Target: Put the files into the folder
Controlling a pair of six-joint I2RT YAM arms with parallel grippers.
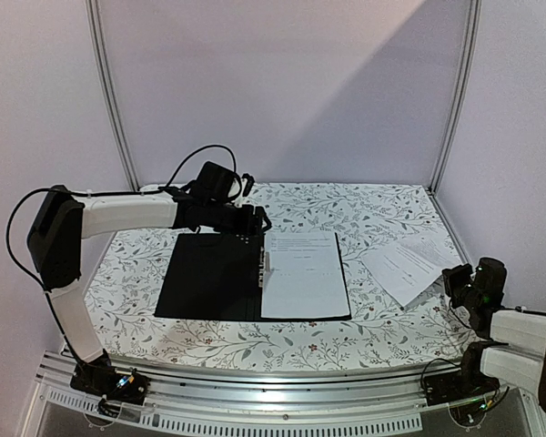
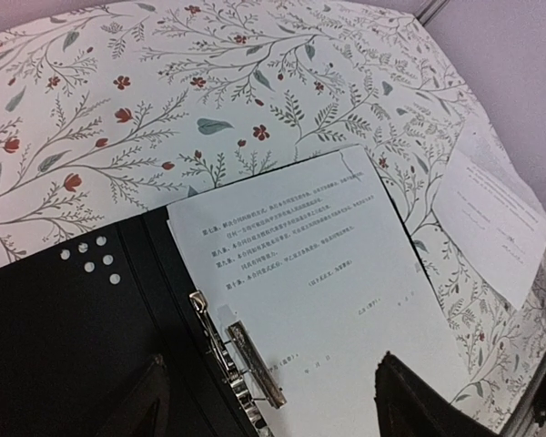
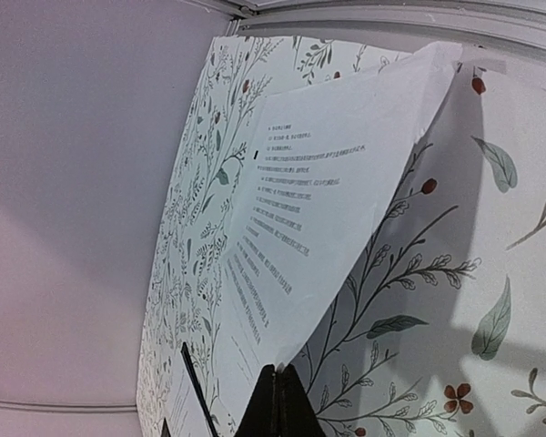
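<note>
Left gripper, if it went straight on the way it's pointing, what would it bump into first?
Most likely the white sheet lying in the open folder, just beside the metal clip. The left gripper points down at it, wide open; the depth is unclear.

A large flat black open folder (image 1: 205, 278) is lying spread in the centre of the frame, its inside facing up. A metal clip (image 1: 264, 264) is standing along its spine. A white paper sheet (image 1: 305, 273) with fine black text is lying flat on the folder's right half, its left edge beside the clip. A second white sheet (image 1: 405, 262), also printed, is lying tilted at the right of the frame, apart from the folder, one edge curling upward.
</note>
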